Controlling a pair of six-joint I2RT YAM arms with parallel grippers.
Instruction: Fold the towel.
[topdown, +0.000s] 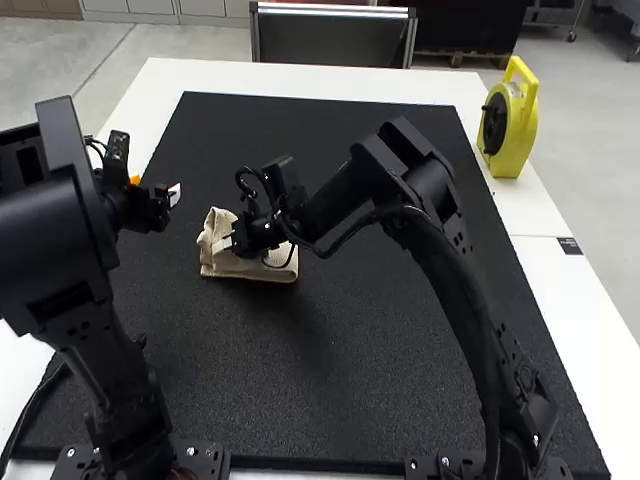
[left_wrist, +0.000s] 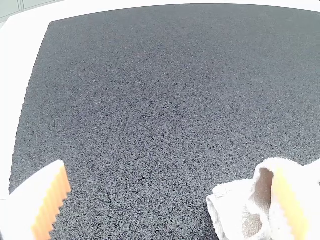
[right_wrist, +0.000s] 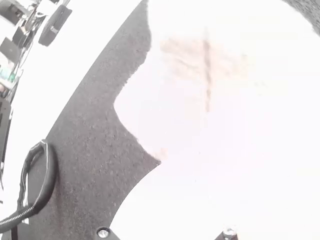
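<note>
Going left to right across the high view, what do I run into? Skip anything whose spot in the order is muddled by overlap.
Left gripper → towel → yellow reel with a handle → small black tag on the white table edge.

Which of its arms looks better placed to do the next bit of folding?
Probably the right: its gripper is already at the bunched towel, while the left gripper hangs open off to the towel's left.
</note>
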